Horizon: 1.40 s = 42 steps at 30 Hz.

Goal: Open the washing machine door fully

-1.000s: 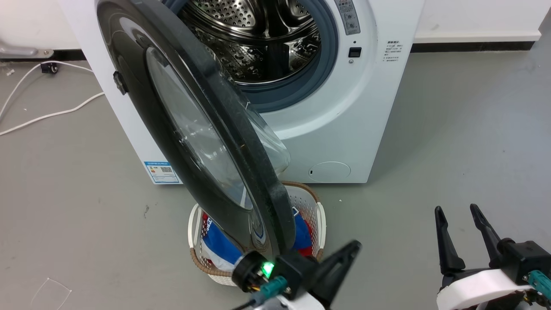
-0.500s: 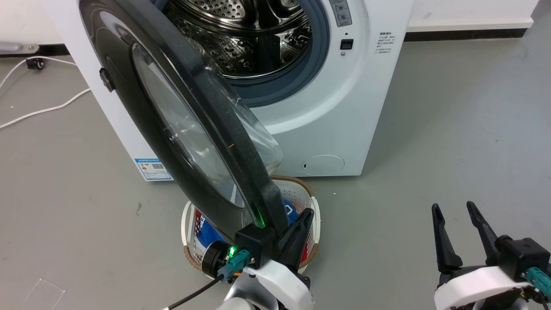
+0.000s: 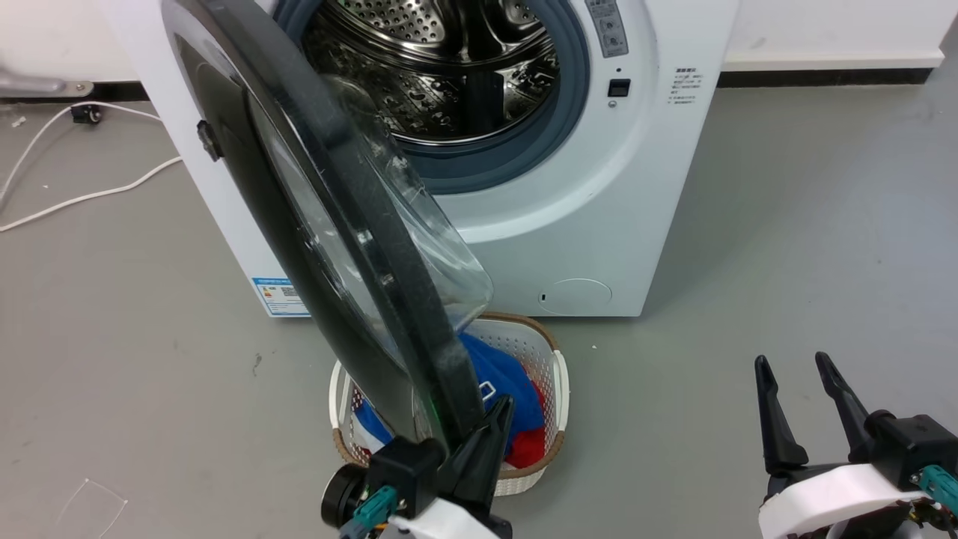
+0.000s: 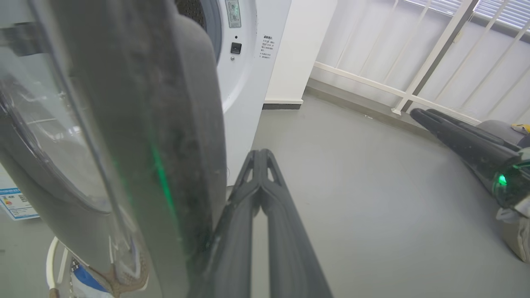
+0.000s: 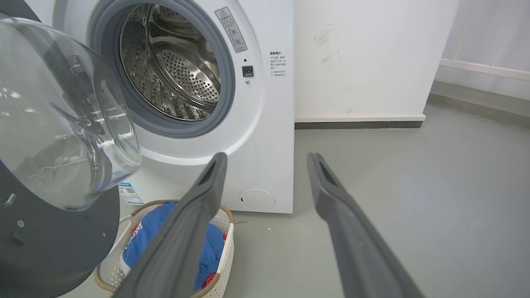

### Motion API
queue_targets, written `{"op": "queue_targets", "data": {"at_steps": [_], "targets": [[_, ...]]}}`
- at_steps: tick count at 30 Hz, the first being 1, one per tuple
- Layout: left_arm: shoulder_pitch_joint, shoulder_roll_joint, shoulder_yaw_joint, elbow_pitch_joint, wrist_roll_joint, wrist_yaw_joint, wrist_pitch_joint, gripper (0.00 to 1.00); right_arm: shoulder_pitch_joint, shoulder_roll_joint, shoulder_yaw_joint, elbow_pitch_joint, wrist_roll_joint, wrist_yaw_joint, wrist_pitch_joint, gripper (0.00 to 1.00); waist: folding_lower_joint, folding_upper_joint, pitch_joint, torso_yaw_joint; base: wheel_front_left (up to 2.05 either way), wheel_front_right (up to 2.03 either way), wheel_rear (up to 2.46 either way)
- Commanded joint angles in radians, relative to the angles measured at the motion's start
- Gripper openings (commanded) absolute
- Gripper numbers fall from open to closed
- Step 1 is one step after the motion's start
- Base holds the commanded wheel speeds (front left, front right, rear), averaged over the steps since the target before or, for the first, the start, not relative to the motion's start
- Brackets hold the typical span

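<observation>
One washing machine door (image 3: 329, 239), two claws (image 3: 503, 402) (image 3: 792, 359), one basket (image 3: 560, 374).

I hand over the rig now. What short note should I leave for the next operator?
Left hand: shut, empty, beside the lower rim of the door, on its glass-bowl side.
Right hand: open, empty, apart from the machine.
Door: partly open, standing over the basket.
Done: unlatched, drum exposed.
Left: swing the door fully open.
</observation>
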Motion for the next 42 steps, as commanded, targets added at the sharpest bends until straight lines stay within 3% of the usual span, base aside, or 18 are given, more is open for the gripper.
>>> {"op": "queue_targets", "data": {"at_steps": [1, 11, 30, 36, 42], "targets": [[0.02, 0.024, 0.024, -0.005, -0.001, 0.019, -0.009, 0.0, 0.007, 0.003, -0.001, -0.004, 0.006, 0.0, 0.002, 1.0, 0.0, -0.0001, -0.002, 0.011, 0.0, 0.0, 0.0], [0.091, 0.053, 0.035, -0.094, 0.016, 0.065, -0.035, 0.0, 0.016, 0.003, -0.003, -0.03, -0.006, 0.0, 0.015, 1.0, 0.0, -0.0001, 0.003, 0.109, 0.0, 0.0, 0.0], [0.136, 0.057, 0.091, -0.155, -0.018, 0.118, -0.082, 0.0, -0.01, 0.002, -0.043, -0.09, -0.04, 0.0, 0.029, 1.0, 0.0, -0.0001, 0.069, 0.425, 0.0, 0.0, 0.0], [0.117, 0.07, 0.154, -0.142, -0.052, 0.109, -0.106, 0.0, -0.02, 0.0, -0.047, -0.129, -0.06, 0.0, 0.038, 1.0, 0.0, -0.0001, 0.086, 0.47, 0.0, 0.0, 0.0], [0.075, 0.095, 0.256, -0.114, -0.101, 0.088, -0.124, 0.0, -0.032, -0.012, -0.041, -0.162, -0.065, 0.0, 0.059, 1.0, 0.0, -0.0001, 0.108, 0.473, 0.0, 0.0, 0.0]]}}
